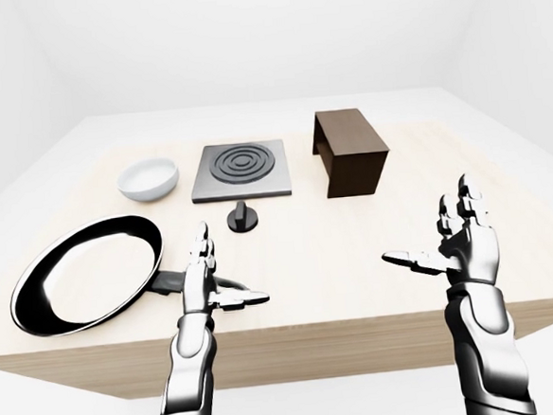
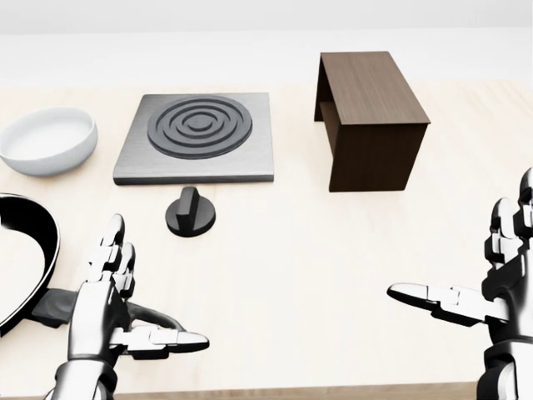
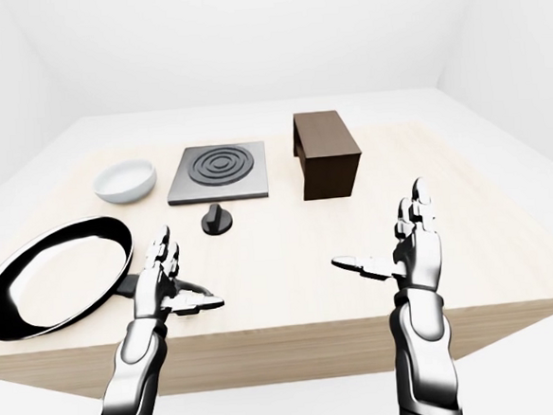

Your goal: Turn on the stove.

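Observation:
The stove is a grey square plate with dark concentric rings, at upper middle of the head view. Its black round knob with an upright ridge stands on the table just below the plate. My left hand hovers open at the bottom left, below and left of the knob and well apart from it, thumb pointing right. My right hand is open at the right edge, thumb pointing left, far from the knob. Neither hand holds anything.
A white bowl sits left of the stove. A black frying pan lies at the left, its handle under my left hand. A dark brown open-sided box stands right of the stove. The light wooden table's near edge runs under both wrists.

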### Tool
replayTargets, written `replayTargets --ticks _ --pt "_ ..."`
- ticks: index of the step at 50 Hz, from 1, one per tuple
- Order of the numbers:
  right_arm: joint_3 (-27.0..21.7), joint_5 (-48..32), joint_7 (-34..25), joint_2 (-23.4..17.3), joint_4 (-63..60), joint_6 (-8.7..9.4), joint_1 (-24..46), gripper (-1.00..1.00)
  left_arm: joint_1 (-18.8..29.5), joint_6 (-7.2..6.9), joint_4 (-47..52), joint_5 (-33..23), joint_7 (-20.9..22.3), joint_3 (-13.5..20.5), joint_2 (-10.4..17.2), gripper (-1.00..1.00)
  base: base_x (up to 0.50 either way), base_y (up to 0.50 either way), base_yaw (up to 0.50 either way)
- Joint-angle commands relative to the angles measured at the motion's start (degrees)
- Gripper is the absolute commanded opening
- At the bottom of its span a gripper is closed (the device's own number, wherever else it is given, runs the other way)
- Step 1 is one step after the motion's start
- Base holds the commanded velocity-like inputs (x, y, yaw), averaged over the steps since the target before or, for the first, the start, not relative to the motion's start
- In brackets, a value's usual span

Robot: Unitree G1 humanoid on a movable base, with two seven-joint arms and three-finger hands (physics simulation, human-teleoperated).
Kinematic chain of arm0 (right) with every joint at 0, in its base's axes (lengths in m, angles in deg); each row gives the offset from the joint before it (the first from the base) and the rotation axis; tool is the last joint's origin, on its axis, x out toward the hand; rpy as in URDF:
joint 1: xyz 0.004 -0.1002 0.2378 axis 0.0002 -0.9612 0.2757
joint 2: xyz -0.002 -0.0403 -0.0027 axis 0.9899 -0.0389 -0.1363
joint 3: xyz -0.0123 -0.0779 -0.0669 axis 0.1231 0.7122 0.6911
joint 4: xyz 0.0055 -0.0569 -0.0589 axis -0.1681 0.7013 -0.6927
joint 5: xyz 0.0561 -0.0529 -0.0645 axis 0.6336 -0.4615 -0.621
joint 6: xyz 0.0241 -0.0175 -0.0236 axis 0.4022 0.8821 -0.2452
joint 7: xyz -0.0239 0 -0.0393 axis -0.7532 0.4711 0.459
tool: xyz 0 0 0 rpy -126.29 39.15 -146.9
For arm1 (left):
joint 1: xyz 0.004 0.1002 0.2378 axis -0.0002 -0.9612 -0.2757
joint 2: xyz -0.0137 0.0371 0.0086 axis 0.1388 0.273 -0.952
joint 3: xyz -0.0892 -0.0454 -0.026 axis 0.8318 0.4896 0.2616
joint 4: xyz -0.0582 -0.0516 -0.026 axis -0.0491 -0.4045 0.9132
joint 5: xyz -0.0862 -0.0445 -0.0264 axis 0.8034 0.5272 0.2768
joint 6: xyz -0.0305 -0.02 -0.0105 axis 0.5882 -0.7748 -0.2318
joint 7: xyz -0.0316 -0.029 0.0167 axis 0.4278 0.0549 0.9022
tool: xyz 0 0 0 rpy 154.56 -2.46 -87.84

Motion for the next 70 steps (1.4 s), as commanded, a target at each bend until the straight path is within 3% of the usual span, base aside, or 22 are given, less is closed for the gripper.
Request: replayTargets --ticks 1,3,17,40,48,56,59,62,70 --pt "-0.3 0.8 -0.5 0.0 0.0 0.00 -0.1 1.00 0.4 0.79 -1.1 0.0 -0.1 0.2 0.1 1.00 0.31 0.00 0.00" --pt "-0.3 0.8 -0.6 0.0 0.2 0.00 -0.1 1.00 0.2 0.35 -0.4 -0.1 -0.2 0.1 0.0 1.00 0.31 0.00 0.00" --pt "-0.3 1.0 -0.8 -0.1 0.0 0.00 -0.1 1.00 0.2 1.07 -1.1 -0.3 -0.3 -0.2 -0.1 1.00 0.31 0.00 0.00" --pt "-0.5 1.6 -1.0 -0.2 -0.2 0.00 0.0 1.00 -0.1 0.28 -0.3 -0.3 -0.3 -0.3 -0.1 1.00 0.31 0.00 0.00" --pt "-0.5 1.6 -0.7 0.1 0.0 0.00 -0.4 1.00 0.7 1.59 -2.7 -0.8 -0.8 -0.4 -0.2 1.00 0.14 0.00 0.00" --pt "-0.2 1.5 -0.8 0.2 0.4 0.00 -0.5 1.00 3.0 -0.28 -3.5 -0.6 -1.4 -0.5 -0.2 1.00 0.00 0.00 0.00" --pt "0.2 1.1 -0.7 0.2 0.6 0.00 -0.3 1.00 5.7 2.09 -8.2 -1.7 -2.1 0.0 0.5 1.00 0.00 0.00 0.00" --pt "0.4 0.9 -0.8 0.2 1.1 0.00 -0.2 1.00 8.8 3.34 -12.4 -2.0 -2.9 0.9 1.3 1.00 0.00 0.00 0.00" --pt "0.5 0.8 -0.9 0.3 0.7 0.00 -0.3 1.00 13.9 3.70 -19.7 -2.4 -4.4 1.6 2.3 1.00 0.00 0.00 0.00"
